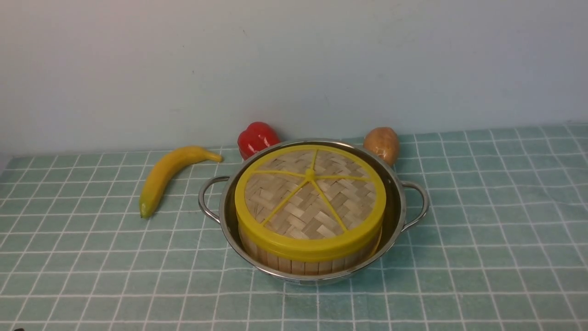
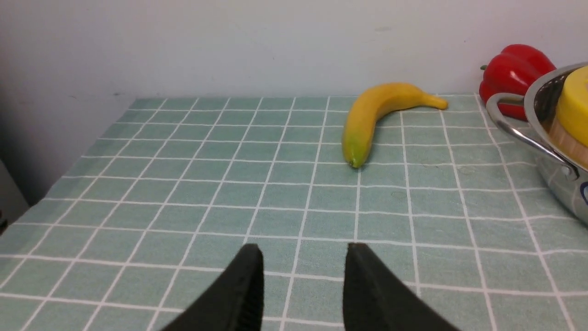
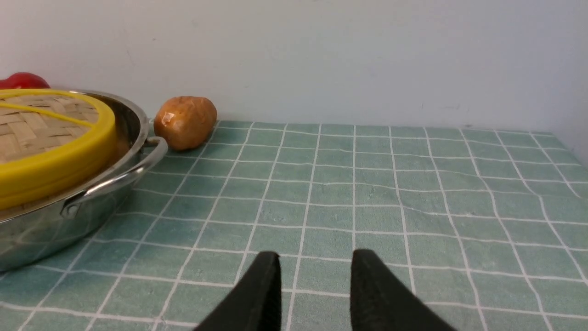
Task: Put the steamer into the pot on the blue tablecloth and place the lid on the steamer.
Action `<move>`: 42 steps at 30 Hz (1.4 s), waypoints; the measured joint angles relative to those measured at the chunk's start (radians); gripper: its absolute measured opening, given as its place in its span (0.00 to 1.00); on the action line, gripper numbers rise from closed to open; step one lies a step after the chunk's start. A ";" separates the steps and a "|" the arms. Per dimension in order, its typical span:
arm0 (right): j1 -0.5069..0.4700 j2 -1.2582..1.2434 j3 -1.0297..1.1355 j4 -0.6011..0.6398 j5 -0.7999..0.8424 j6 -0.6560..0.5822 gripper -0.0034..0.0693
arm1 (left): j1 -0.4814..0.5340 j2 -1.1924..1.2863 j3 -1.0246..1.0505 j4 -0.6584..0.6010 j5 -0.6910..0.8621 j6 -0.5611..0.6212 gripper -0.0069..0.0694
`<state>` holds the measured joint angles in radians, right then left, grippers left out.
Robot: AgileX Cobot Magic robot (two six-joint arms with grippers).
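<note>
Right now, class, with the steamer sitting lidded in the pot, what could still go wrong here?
1. The lid looks slightly tilted on the steamer; a knock might slide it off.
2. The red pepper and potato sit close behind the pot; nudging the pot could roll them.
3. Both arms hover low over the blue tablecloth; a careless move might snag it.

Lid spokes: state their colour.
Yellow, matching the rim of the lid; clearest in the front view.
</note>
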<state>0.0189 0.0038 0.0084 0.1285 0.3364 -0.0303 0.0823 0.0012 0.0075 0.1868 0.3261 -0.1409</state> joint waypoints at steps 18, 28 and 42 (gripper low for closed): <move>0.000 0.000 0.000 0.000 0.000 0.000 0.38 | 0.000 0.000 0.000 -0.159 0.002 0.241 0.41; 0.000 0.000 0.000 0.000 0.000 0.000 0.38 | -0.006 0.000 0.000 -0.174 0.002 0.259 0.41; 0.000 0.000 0.000 0.000 0.000 0.000 0.38 | -0.032 0.000 0.000 -0.177 0.001 0.262 0.41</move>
<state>0.0189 0.0038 0.0084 0.1285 0.3364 -0.0303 0.0506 0.0012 0.0075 0.0099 0.3269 0.1212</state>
